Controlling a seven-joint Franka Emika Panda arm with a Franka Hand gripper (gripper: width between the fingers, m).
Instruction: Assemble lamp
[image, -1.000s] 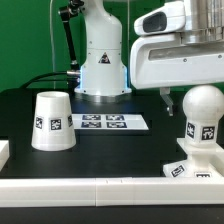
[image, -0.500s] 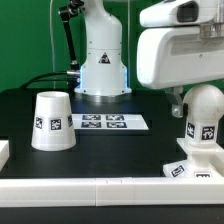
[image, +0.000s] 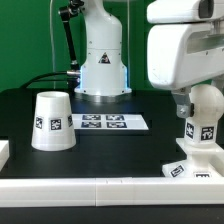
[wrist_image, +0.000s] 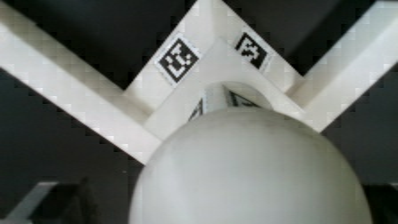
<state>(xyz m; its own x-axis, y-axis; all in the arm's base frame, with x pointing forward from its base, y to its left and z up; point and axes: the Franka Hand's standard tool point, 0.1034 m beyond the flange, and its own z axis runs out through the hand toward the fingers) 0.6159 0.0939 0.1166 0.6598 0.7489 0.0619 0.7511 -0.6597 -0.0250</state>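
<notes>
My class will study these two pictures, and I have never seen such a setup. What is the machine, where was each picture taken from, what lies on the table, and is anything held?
The machine is a robot arm, standing at the back of a black table. Its end carries a two-finger gripper, at the exterior view's right. One picture comes from a camera off the arm, the other from a camera on the wrist, looking down past the gripper. On the table are lamp parts: a cone-shaped shade standing alone, and a round bulb sitting on a flat base. The strip of printed squares is the marker board. The gripper hangs at the bulb; it is open and holds nothing.
</notes>
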